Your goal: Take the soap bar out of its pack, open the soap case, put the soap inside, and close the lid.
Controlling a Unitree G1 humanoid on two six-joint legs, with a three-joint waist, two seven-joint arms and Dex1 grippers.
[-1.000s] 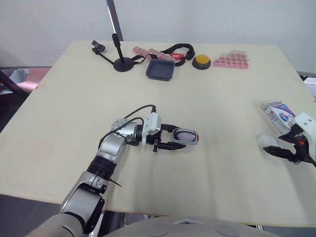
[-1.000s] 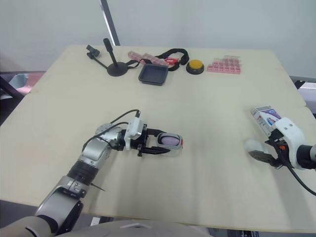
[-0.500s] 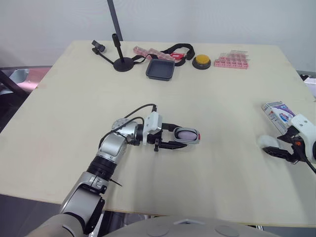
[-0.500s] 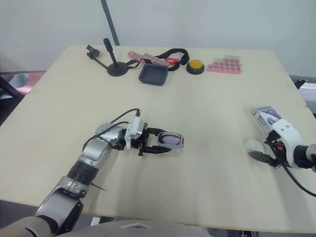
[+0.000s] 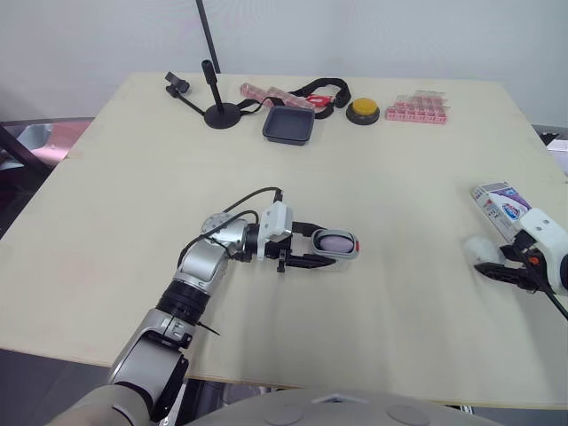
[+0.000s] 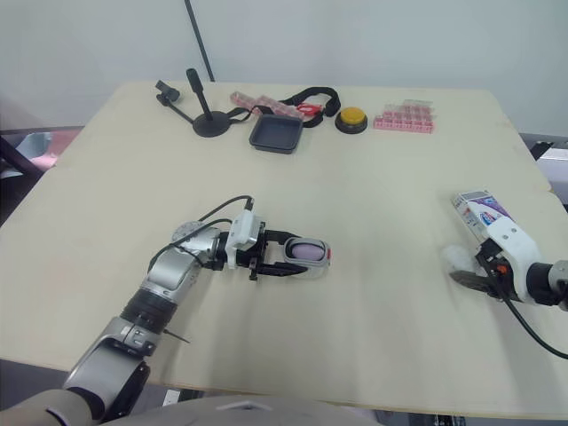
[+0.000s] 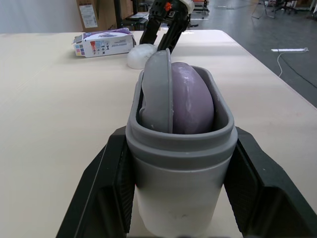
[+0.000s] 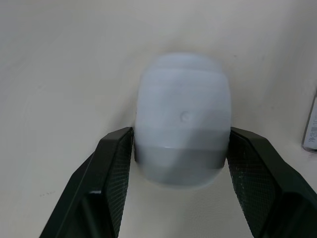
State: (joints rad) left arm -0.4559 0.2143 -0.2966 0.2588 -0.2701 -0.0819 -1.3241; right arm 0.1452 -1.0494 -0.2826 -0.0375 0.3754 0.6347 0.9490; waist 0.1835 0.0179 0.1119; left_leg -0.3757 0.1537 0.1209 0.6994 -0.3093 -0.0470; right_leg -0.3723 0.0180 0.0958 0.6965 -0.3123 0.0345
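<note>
My left gripper (image 5: 329, 248) is shut on the grey soap case (image 5: 335, 243) and holds it upright near the table's middle. The purple soap (image 7: 190, 96) sits inside the case, whose mouth stands uncovered. Far to the right, the pale case lid (image 5: 480, 250) lies on the table just in front of the white and purple soap pack (image 5: 501, 204). My right gripper (image 8: 181, 131) has one black finger against each side of the lid (image 8: 183, 114). Past the case, the left wrist view also takes in the pack (image 7: 101, 42) and the lid (image 7: 141, 54).
Along the far edge stand a black stand (image 5: 222, 111), pink packets (image 5: 266, 93), a dark tray (image 5: 288, 124), a black strap (image 5: 319, 89), a yellow button (image 5: 362, 109) and a pink block rack (image 5: 417, 108). The table's right edge runs close to the pack.
My right gripper has slid in toward the lid, so the lid now sits between its fingers. The left gripper and the soap case have stayed put.
</note>
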